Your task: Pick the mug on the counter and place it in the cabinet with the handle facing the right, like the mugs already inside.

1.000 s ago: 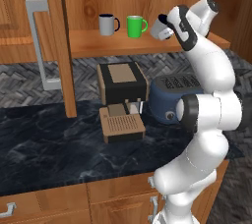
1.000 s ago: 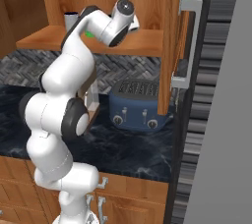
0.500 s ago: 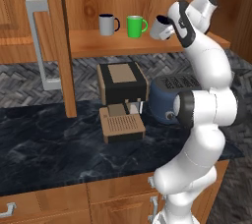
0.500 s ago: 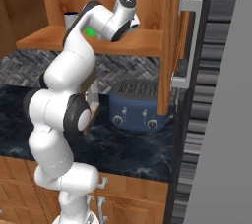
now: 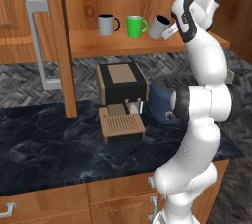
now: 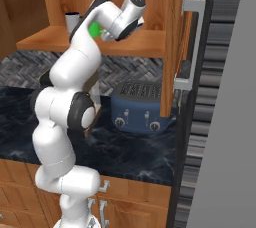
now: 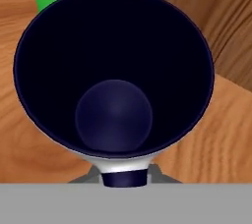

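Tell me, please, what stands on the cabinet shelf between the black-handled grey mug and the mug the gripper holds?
The bright green mug, seen in the left base view.

I see a grey mug (image 5: 107,24) and a green mug (image 5: 135,26) standing on the cabinet shelf (image 5: 108,45). On the counter (image 5: 54,149), a coffee machine (image 5: 120,100) sits with a toaster (image 5: 165,98) at its 3 o'clock.

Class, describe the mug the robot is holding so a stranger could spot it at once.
Look at the open wooden cabinet above the black counter, along its plank shelf. Rightmost of three mugs, the grey mug hangs tilted in the end effector beside the green mug; unlike that upright neighbour, its inside is navy.
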### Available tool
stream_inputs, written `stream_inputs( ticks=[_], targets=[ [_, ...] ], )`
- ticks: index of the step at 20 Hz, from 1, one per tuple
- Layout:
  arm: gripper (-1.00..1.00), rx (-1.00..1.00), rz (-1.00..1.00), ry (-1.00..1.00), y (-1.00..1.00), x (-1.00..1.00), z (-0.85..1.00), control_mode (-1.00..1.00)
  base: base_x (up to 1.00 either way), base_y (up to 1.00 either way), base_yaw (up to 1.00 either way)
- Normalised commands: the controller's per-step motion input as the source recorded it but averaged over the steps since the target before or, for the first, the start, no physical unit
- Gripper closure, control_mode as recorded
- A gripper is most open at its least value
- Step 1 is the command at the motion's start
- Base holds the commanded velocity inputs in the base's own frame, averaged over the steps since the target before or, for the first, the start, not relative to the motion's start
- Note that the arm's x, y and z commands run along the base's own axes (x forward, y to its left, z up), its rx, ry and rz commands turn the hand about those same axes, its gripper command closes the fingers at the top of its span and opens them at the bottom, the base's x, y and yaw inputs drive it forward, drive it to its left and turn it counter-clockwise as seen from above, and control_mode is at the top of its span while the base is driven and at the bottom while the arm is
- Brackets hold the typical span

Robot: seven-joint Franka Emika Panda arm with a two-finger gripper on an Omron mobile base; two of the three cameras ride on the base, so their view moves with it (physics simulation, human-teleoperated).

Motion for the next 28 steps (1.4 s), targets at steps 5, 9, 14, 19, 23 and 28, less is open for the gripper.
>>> stream_inputs(
  ticks=[5,9,14,19,23,28],
  targets=[
    [1.0,0.0,0.16,0.02,0.0,0.26,-0.28,-1.0,0.0,0.0,0.0],
    [1.0,0.0,0.14,0.02,0.0,0.14,-0.29,-1.0,0.0,0.0,0.0],
    [-1.0,-0.02,0.12,0.02,0.0,0.03,-0.33,-1.0,0.0,0.0,0.0],
    [-1.0,-0.04,0.11,0.0,0.0,0.0,-0.34,-1.0,0.0,0.0,0.0],
    [-1.0,-0.04,0.09,0.0,0.0,-0.01,-0.31,-1.0,0.0,0.0,0.0],
    [-1.0,-0.04,0.07,0.0,0.0,-0.02,-0.13,-1.0,0.0,0.0,0.0]
  ],
)
